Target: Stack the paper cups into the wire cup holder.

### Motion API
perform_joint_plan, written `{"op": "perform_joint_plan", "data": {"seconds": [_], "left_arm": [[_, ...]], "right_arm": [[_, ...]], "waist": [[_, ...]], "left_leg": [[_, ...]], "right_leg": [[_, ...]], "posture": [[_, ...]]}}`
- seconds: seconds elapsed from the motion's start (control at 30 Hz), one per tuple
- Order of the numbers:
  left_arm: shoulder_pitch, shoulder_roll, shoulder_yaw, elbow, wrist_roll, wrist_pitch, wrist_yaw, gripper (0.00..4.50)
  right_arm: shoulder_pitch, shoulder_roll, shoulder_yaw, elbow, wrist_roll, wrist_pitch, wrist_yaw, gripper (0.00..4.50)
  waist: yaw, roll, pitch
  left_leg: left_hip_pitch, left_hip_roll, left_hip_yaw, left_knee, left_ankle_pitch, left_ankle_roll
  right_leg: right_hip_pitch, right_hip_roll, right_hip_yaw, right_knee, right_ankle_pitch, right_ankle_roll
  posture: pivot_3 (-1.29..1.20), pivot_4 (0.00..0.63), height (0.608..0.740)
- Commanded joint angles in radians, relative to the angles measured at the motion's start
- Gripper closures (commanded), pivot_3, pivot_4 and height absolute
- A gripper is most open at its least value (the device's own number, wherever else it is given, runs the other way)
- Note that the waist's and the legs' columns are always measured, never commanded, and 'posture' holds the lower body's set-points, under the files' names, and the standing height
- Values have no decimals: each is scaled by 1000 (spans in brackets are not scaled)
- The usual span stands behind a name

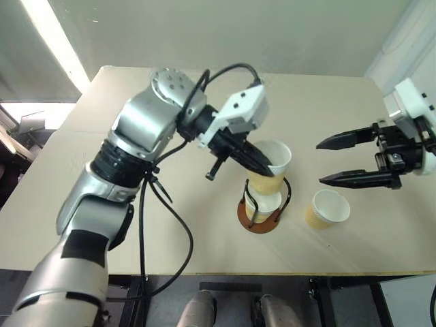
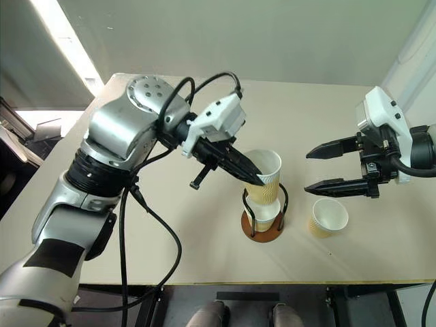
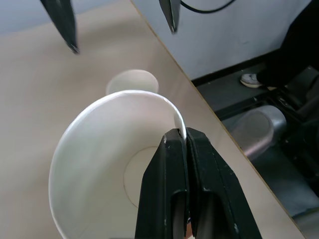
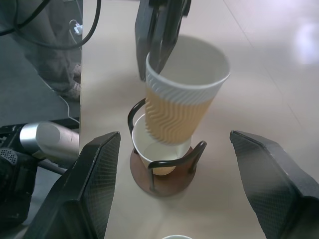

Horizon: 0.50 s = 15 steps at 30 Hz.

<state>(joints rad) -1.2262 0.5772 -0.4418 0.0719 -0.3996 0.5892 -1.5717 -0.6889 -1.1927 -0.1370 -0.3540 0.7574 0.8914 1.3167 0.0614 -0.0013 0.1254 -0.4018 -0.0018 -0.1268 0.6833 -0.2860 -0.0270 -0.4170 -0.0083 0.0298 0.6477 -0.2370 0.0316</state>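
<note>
The pale yellow-tan ribbed paper cups, white inside with rolled white rims, are three, and we find them all near the front edge of the plain beige table (image 1: 170, 238). One cup (image 4: 158, 155) sits upright inside the wire cup holder (image 1: 263, 208), a round reddish-brown disc base with thin black wire loops rising from it. A second cup (image 2: 264, 174) hangs tilted just above the first, its bottom entering the top of the holder between the loops. We see our left gripper (image 2: 253, 177) pinching this cup's rim, one black finger inside the wall and one outside, pressed tight together on the paper. The third cup (image 1: 327, 208) stands upright on the table just to the right of the holder, apart from it. Our right gripper (image 1: 340, 161) hovers above that third cup, its two black fingers spread wide with nothing between them.
</note>
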Motion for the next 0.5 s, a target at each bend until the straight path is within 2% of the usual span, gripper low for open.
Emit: {"op": "perform_joint_plan", "data": {"seconds": [0.03, 0.37, 0.5], "left_arm": [[8, -7, 6, -42, 4, -24, -37, 4465], [63, -31, -43, -43, 86, -108, -15, 4465], [86, -57, -58, -21, 151, -188, 28, 3589]], "right_arm": [[5, -20, -43, -22, 18, -5, -11, 857], [0, -15, -28, -25, 19, -3, -38, 857], [15, -27, -29, -36, 13, -3, -42, 857]], "waist": [[0, 0, 0], [1, 0, 0], [3, 0, 0]], "left_leg": [[0, 0, 0, 0, 0, 0], [0, 0, 0, 2, 0, 0], [0, 0, 0, 2, 0, 1]], "right_leg": [[0, 0, 0, 0, 0, 0], [0, 0, 0, 0, 0, 1], [0, 0, 1, 0, 1, 1]], "posture": [[0, 150, 740], [0, 150, 740], [0, 150, 740]]}}
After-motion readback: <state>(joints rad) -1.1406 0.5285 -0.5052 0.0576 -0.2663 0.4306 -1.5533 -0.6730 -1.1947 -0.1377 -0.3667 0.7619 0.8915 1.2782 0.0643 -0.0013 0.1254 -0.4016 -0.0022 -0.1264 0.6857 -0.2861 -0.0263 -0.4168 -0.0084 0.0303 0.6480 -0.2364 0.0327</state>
